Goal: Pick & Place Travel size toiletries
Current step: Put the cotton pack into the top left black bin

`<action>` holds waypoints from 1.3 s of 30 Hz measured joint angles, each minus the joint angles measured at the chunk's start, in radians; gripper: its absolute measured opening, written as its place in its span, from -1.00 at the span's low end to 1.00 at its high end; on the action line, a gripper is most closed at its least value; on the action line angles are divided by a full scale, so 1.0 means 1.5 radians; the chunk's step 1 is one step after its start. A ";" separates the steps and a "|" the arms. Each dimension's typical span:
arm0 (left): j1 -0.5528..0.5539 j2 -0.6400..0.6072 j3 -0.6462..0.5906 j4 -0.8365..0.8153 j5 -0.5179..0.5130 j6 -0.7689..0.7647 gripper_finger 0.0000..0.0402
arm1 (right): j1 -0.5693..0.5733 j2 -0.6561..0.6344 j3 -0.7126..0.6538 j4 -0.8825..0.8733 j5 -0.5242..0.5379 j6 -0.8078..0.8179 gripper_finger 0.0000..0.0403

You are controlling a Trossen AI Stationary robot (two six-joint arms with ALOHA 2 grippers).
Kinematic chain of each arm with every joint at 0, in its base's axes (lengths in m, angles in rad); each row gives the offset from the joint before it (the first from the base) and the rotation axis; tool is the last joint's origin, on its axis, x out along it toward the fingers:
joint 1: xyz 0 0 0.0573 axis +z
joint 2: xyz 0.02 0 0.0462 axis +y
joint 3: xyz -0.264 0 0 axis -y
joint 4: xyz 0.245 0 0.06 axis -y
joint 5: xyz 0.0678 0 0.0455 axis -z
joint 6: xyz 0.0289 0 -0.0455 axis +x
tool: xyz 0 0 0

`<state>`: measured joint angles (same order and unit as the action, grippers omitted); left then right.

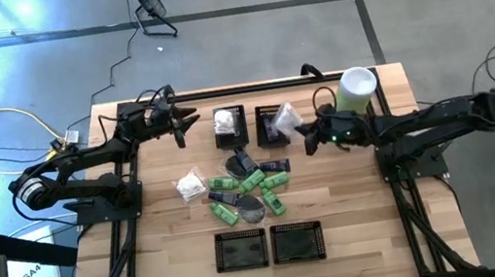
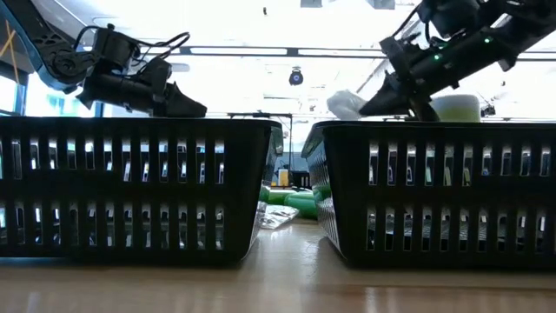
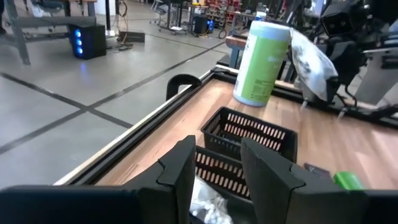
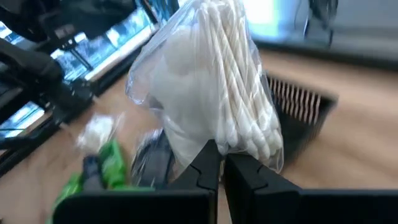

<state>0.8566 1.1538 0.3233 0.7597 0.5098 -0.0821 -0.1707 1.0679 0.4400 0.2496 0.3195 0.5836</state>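
The travel size toiletries [image 1: 247, 186] lie heaped mid-table: green tubes, dark pieces, a grey disc and a white packet [image 1: 190, 186]. My right gripper [image 1: 305, 135] is shut on a clear bag of white cotton swabs [image 4: 211, 81], held over the far right small basket [image 1: 263, 136]. The far left small basket [image 1: 232, 143] holds a white packet [image 1: 225, 120]. My left gripper [image 1: 190, 120] hangs open beside that basket, on the side of the table's left edge, with nothing between its fingers [image 3: 180, 171]. My right gripper pinches the swab bag's clear edge [image 4: 214, 146] between its two fingers. They come slanting down from the table's right side. The bag sticks out past the fingertips [image 2: 346, 104], lifted clear of the basket and the table.
A tall pale-green cylinder with a white lid [image 1: 356, 90] stands at the far right, close behind my right arm. Two larger black mesh baskets [image 1: 242, 249] [image 1: 297, 241] sit side by side at the near edge. Bare wood lies to the left and right of the heap.
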 joint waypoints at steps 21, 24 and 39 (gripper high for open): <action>-0.160 0.010 0.067 0.001 -0.023 -0.038 0.17 | -0.080 0.137 0.000 0.291 -0.056 -0.269 -0.98; -0.192 0.031 0.085 0.000 -0.056 -0.036 0.17 | -0.080 0.153 0.000 0.318 -0.055 -0.288 -0.98; -0.237 0.249 0.247 0.000 -0.087 -0.021 0.17 | -0.080 0.187 0.000 0.355 0.002 -0.310 -0.98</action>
<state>0.5011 1.5266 0.6943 0.7601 0.3801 -0.1135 -0.2905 1.3487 0.4404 0.7815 0.3232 0.1192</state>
